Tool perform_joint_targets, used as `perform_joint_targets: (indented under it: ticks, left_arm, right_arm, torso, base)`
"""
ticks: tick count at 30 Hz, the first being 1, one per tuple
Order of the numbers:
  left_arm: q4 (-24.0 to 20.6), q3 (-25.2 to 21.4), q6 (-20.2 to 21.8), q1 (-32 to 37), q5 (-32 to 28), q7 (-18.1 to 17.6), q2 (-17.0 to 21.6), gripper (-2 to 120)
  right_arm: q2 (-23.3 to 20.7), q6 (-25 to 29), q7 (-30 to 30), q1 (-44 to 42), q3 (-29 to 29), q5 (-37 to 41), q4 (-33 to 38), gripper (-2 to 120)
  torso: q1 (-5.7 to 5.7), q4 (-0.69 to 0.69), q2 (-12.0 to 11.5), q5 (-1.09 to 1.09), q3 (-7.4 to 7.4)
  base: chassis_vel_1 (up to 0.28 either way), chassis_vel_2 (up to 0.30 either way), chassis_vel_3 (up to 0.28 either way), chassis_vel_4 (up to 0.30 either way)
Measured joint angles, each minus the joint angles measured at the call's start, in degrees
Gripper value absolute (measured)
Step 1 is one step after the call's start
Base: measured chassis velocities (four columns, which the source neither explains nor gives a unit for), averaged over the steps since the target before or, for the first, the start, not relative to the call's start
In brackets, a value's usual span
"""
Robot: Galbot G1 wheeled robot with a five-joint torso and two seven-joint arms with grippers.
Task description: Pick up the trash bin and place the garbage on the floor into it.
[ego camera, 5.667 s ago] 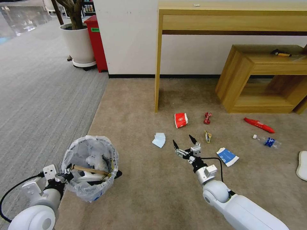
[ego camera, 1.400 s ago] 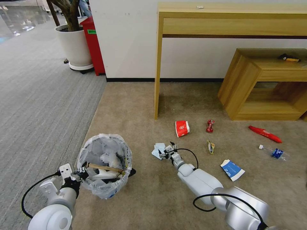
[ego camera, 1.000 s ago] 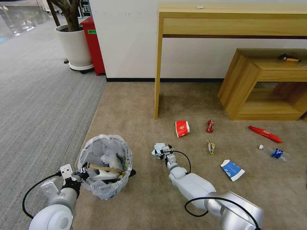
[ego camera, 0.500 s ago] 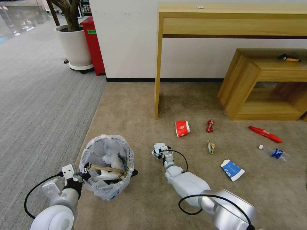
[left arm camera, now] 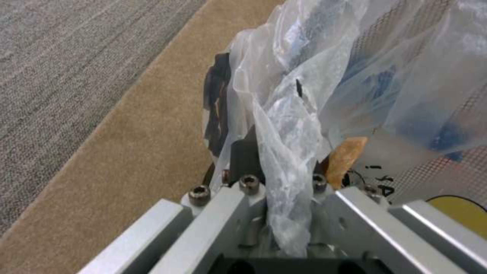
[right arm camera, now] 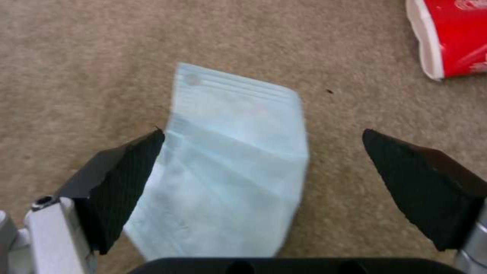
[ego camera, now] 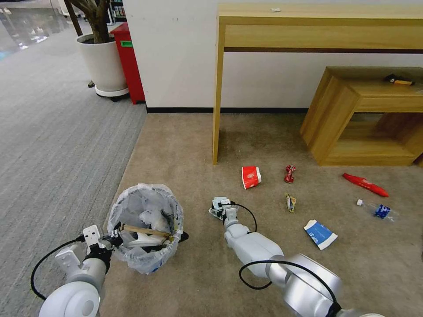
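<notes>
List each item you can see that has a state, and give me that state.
trash bin: on the carpet, partly filled
left gripper: shut on bin's rim
right gripper: open around mask
mask: flat on carpet
red paper cup: lying on its side

My right arm reaches forward and down, its end effector (right arm camera: pixel 264 171) spread wide open. My left end effector (ego camera: pixel 115 239) is clamped closed, low at my left.
</notes>
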Motion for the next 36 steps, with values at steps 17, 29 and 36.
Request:
perform_joint_targets:
  ticks: [17, 29, 36]
  left_arm:
    - [-0.3, 0.9, 0.1, -0.7, -0.3, -0.1, 0.3, 0]
    - [-0.3, 0.5, 0.0, -0.7, -0.4, -0.1, 0.1, 0]
    - [-0.5, 0.2, -0.1, -0.7, -0.4, 0.0, 0.1, 0]
  right_arm:
    - [-0.1, -2.1, -2.0, 1.3, 3.7, -0.9, -2.4, 100]
    - [-0.1, -2.0, -4.6, 1.7, 1.4, -1.4, -2.2, 100]
    - [-0.1, -2.0, -4.7, 2.7, 0.9, -4.9, -3.2, 100]
  torso:
    - [0.00, 0.00, 0.0, 0.00, 0.00]
    - [0.00, 0.00, 0.0, 0.01, 0.00]
    - [0.00, 0.00, 0.0, 0.00, 0.00]
  base:
    - [0.000, 0.000, 0.000, 0.000]
    - [0.000, 0.000, 0.000, 0.000]
    - [0.000, 0.000, 0.000, 0.000]
